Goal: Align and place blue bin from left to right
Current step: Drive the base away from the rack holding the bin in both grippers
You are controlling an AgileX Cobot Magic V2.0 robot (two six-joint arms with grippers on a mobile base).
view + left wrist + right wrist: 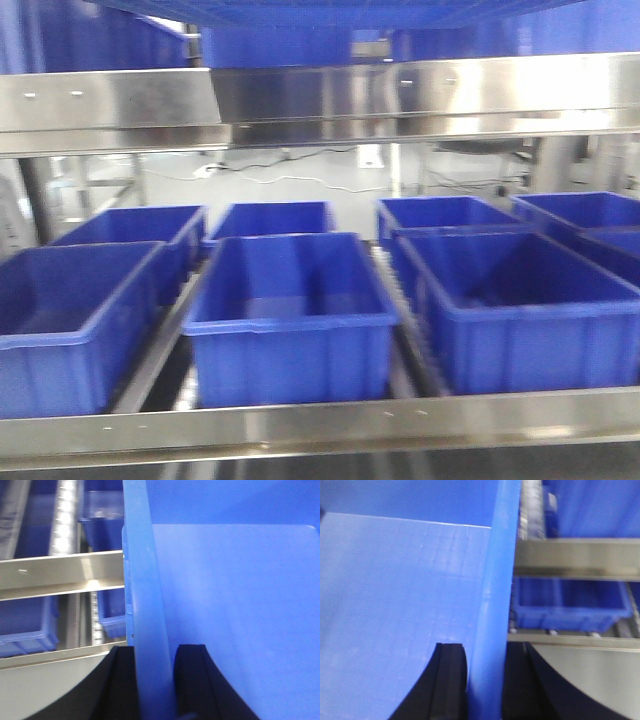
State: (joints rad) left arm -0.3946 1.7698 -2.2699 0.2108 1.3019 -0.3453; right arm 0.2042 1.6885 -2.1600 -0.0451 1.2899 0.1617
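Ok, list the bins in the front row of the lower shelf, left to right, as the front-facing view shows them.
Left bin → middle bin → right bin, all open-topped, apparently empty, and separated by gaps.

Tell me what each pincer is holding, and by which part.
The blue bin, by opposite side walls: the left pincer grips one wall, the right pincer the other, each with a finger inside and one outside.
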